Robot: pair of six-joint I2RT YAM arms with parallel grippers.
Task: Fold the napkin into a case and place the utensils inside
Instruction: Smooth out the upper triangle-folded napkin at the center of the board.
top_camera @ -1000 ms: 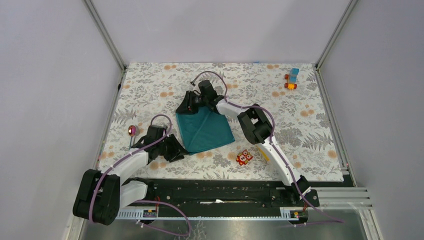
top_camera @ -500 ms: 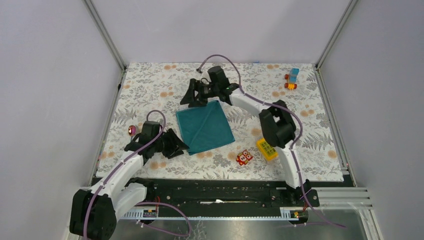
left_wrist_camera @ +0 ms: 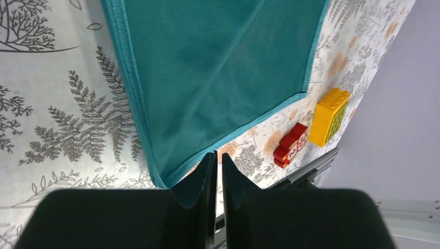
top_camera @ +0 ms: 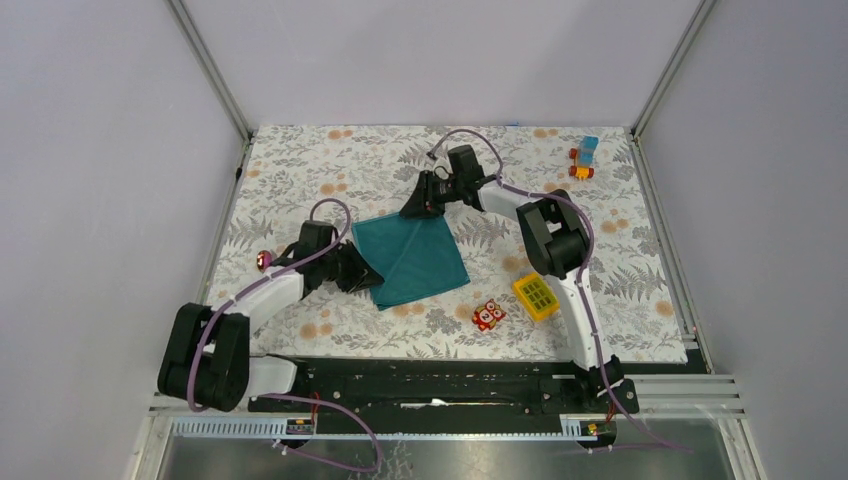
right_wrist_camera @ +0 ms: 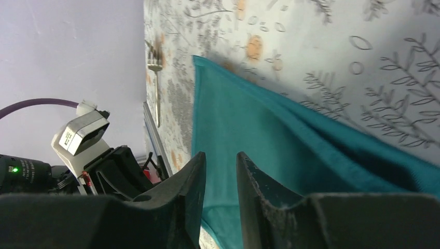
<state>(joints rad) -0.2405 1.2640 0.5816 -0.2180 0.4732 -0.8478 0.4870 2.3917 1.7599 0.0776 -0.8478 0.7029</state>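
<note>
The teal napkin (top_camera: 410,258) lies flat on the floral mat, folded into a rough square. It fills the left wrist view (left_wrist_camera: 218,67) and the right wrist view (right_wrist_camera: 270,150). My left gripper (top_camera: 370,279) is shut and empty at the napkin's near left edge; its tips (left_wrist_camera: 218,154) sit just beside the near corner. My right gripper (top_camera: 410,211) hovers at the napkin's far right corner with its jaws (right_wrist_camera: 220,154) a little apart and nothing between them. The spoon's pink bowl (top_camera: 263,260) shows left of the left arm. A slim metal utensil (right_wrist_camera: 156,98) lies left of the napkin.
A yellow gridded block (top_camera: 535,296) and a red owl toy (top_camera: 487,315) lie to the near right of the napkin; both show in the left wrist view, block (left_wrist_camera: 327,116) and owl (left_wrist_camera: 290,148). A small toy car (top_camera: 585,157) stands at the far right corner.
My right gripper let the napkin's far corner down flat and moved right along the far edge. My left gripper moved up to the napkin's near left edge.
</note>
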